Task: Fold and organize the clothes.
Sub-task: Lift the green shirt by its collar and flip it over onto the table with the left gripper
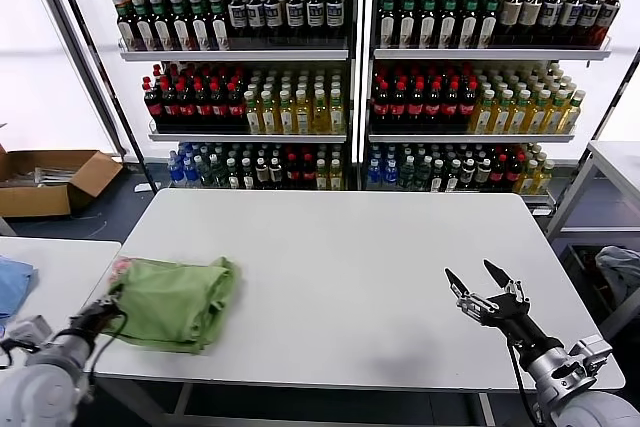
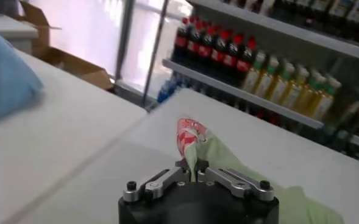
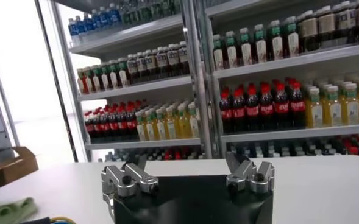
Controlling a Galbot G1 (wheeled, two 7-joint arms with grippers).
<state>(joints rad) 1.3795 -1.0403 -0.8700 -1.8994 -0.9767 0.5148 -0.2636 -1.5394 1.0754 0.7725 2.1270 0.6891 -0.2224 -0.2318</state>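
The light green polo shirt (image 1: 175,302) lies folded in a bundle at the near left corner of the white table (image 1: 340,277), its red-and-white print at the far left corner of the bundle. My left gripper (image 1: 108,312) is at the bundle's near left edge, shut on a fold of the shirt (image 2: 228,164) beside the print (image 2: 190,135). My right gripper (image 1: 478,282) is open and empty above the table's near right part, far from the shirt. In the right wrist view its fingers (image 3: 130,178) stand wide apart, and a bit of the shirt (image 3: 5,210) shows at the edge.
A blue cloth (image 1: 12,282) lies on a second white table (image 1: 60,267) to the left and shows in the left wrist view (image 2: 5,76). Shelves of bottles (image 1: 350,77) stand behind the table. A cardboard box (image 1: 50,179) sits on the floor at the left.
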